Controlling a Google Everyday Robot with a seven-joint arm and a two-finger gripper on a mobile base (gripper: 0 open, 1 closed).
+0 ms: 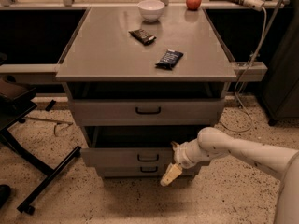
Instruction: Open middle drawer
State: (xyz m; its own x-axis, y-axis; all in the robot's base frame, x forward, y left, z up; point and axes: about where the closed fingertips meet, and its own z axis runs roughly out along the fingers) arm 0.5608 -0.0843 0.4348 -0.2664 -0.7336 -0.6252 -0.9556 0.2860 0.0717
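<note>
The middle drawer (121, 157) is the mid-sized grey front with a small black loop handle (148, 158), and it stands pulled partly out with a dark gap above it. My gripper (171, 171), cream-coloured on the end of a white arm (233, 150), sits just right of that handle, overlapping the right part of the drawer front and reaching down past the bottom drawer (140, 171). The top drawer (107, 112), the tallest front, also stands pulled out a little.
On the cabinet top (103, 55) lie a white bowl (151, 9), a red apple (193, 1) and two dark snack packets (169, 59), (142, 36). A black chair base (44, 181) stands at the left. A power strip and cable (254, 45) hang at the right beside a dark cabinet (285, 78).
</note>
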